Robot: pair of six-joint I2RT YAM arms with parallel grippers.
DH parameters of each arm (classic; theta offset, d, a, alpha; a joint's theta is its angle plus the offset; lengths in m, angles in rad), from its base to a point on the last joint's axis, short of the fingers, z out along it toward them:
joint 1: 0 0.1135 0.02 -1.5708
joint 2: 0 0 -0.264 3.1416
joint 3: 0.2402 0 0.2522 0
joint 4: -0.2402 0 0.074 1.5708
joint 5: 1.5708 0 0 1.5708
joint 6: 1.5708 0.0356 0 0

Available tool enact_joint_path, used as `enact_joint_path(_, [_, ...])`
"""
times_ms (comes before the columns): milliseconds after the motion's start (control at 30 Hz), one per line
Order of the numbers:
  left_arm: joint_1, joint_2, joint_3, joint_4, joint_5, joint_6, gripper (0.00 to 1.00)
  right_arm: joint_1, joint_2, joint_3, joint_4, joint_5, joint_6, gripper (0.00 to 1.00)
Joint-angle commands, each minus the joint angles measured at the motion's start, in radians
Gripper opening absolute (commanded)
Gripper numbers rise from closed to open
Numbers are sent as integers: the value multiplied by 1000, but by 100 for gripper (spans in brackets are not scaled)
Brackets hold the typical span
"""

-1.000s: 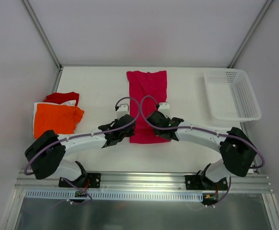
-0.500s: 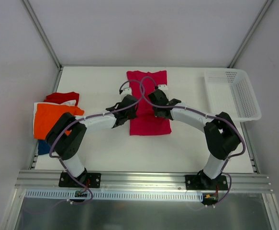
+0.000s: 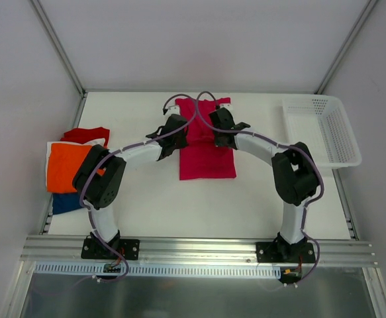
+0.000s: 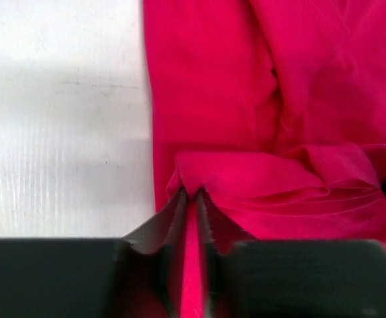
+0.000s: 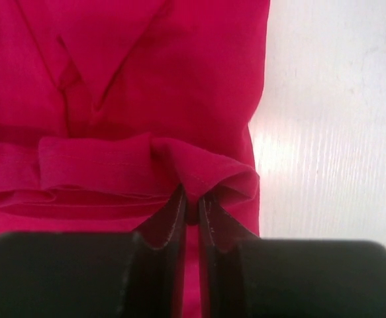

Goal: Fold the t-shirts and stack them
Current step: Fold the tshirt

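Left and right jaws each pinch a hem corner of the magenta-pink t-shirt (image 3: 207, 162), holding it over the far half to fold the shirt double.

A magenta-pink t-shirt (image 3: 207, 156), orange t-shirt (image 3: 70, 165), red t-shirt (image 3: 87, 134), dark blue t-shirt (image 3: 63, 202), white perforated basket (image 3: 325, 163), white table (image 3: 146, 199).

White basket (image 3: 322, 131) — far-right on table (image 3: 146, 202)

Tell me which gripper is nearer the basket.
Right. The right gripper pinches the pink shirt at its edge on the side of the basket; the left gripper pinches the opposite edge, farther away.
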Motion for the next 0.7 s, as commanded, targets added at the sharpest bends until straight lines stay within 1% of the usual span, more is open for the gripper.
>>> enact_joint_path(0, [18, 25, 51, -2, 5, 31, 14, -23, 47, 80, 26, -30, -47, 13])
enact_joint_path(33, [19, 29, 61, -9, -18, 31, 47, -31, 69, 86, 44, -15, -52, 24])
enact_joint_path(67, [19, 38, 68, -9, -30, 34, 82, -34, 77, 88, 61, -3, -56, 48])
enact_joint_path(100, [19, 42, 74, -10, -44, 39, 99, -36, 80, 91, 81, 11, -69, 68])
enact_joint_path(167, [21, 43, 98, -10, -81, 58, 99, -51, 80, 106, 121, 25, -85, 72])
enact_joint_path(233, [22, 40, 138, -10, -82, 77, 99, -63, 63, 140, 136, 24, -122, 72])
enact_joint_path(300, [21, 25, 163, -10, -69, 79, 99, -63, 37, 163, 136, 36, -159, 72])
enact_joint_path(367, [21, -3, 169, -12, -27, 79, 99, -63, -24, 152, 139, 36, -162, 73])
enact_joint_path(500, [18, -24, 138, -12, 30, 63, 99, -62, -118, 69, 133, -14, -136, 73])
enact_joint_path(567, [15, -26, 121, -12, 65, 42, 98, -54, -161, -1, 142, -25, -122, 73])
enact_joint_path(633, [9, -23, 97, -10, 92, 16, 94, -34, -184, -74, 168, -41, -118, 73])
enact_joint_path(667, [-2, -20, 92, -10, 117, 8, 91, -24, -196, -92, 171, -45, -113, 71])
